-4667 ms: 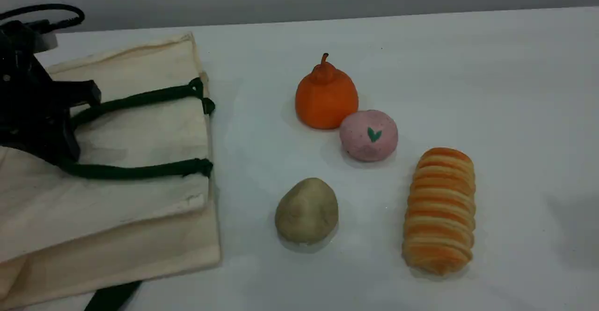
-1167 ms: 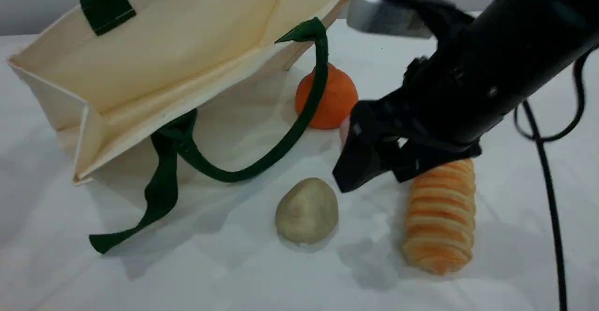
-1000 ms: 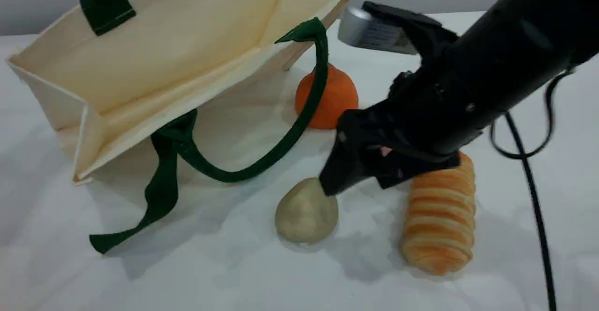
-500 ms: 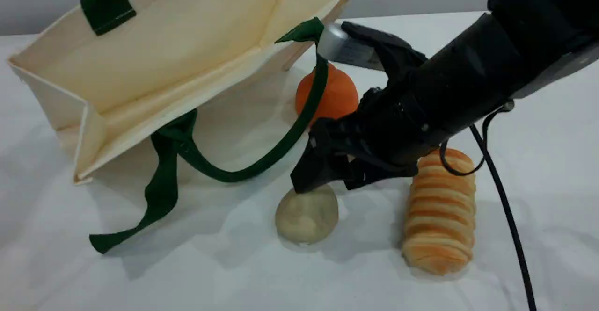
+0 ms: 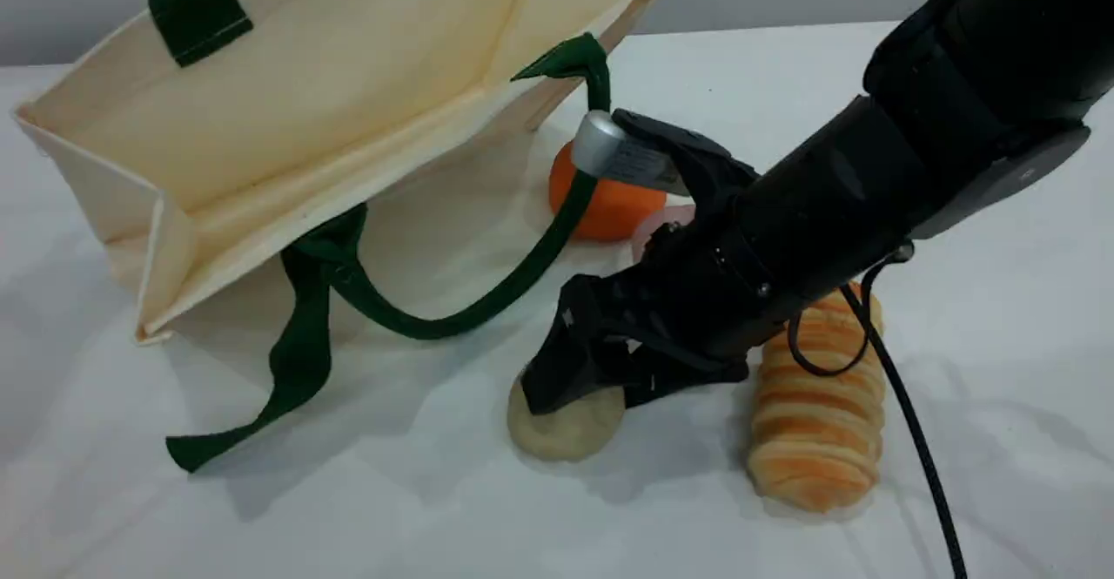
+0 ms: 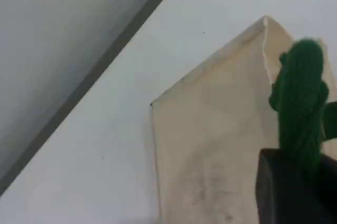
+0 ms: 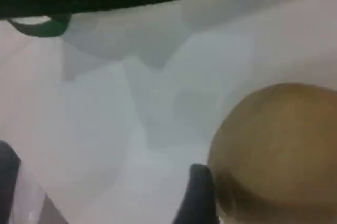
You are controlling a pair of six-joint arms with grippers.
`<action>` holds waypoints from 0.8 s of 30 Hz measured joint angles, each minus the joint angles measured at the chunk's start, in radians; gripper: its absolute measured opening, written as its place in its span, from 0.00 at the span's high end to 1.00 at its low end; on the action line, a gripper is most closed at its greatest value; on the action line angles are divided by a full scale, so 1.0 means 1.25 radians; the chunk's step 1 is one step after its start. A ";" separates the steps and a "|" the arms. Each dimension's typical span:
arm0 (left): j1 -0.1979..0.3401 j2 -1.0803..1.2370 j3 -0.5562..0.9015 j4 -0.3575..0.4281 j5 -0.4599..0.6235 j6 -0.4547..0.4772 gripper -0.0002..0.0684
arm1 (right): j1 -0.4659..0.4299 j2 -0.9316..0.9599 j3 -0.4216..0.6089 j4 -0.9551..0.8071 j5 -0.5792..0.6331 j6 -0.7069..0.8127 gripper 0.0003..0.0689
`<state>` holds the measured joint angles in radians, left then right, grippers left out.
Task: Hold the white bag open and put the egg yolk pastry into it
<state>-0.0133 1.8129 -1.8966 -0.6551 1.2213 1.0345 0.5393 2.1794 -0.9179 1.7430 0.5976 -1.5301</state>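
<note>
Right gripper [image 5: 587,387] is set atop the egg yolk pastry [image 5: 561,431], jaws spread wide, nothing clasped, the white bag [image 5: 305,109] hung open just leftward by the clenched left gripper [image 6: 295,184]

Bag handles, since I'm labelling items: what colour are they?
The handles are dark green; the scene view shows them best.

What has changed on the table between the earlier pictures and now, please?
The bag, first flat, was lifted open by its handle, gripped in the left jaws. The right arm came in and lowered leftwards until its open jaws reach the pastry, not yet gripped. Pastry, orange fruit and striped roll stayed put.
</note>
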 joint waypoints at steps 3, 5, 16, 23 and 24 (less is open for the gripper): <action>0.000 0.000 0.000 0.000 0.000 0.000 0.85 | 0.000 0.003 0.000 0.001 -0.003 0.000 0.29; 0.000 0.000 0.000 0.000 0.000 0.000 0.85 | 0.000 0.005 0.000 0.002 -0.004 0.000 0.36; 0.000 0.000 0.000 0.000 0.000 0.000 0.85 | -0.001 0.004 0.000 0.003 -0.008 -0.016 0.73; 0.000 0.000 0.000 -0.003 0.000 -0.002 0.85 | -0.001 -0.060 0.003 -0.085 -0.076 0.028 0.73; 0.000 0.000 0.000 -0.003 0.000 -0.002 0.85 | -0.001 -0.077 0.003 -0.111 -0.088 0.048 0.73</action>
<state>-0.0133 1.8129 -1.8966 -0.6585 1.2213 1.0319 0.5383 2.0830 -0.9141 1.6046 0.4873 -1.4700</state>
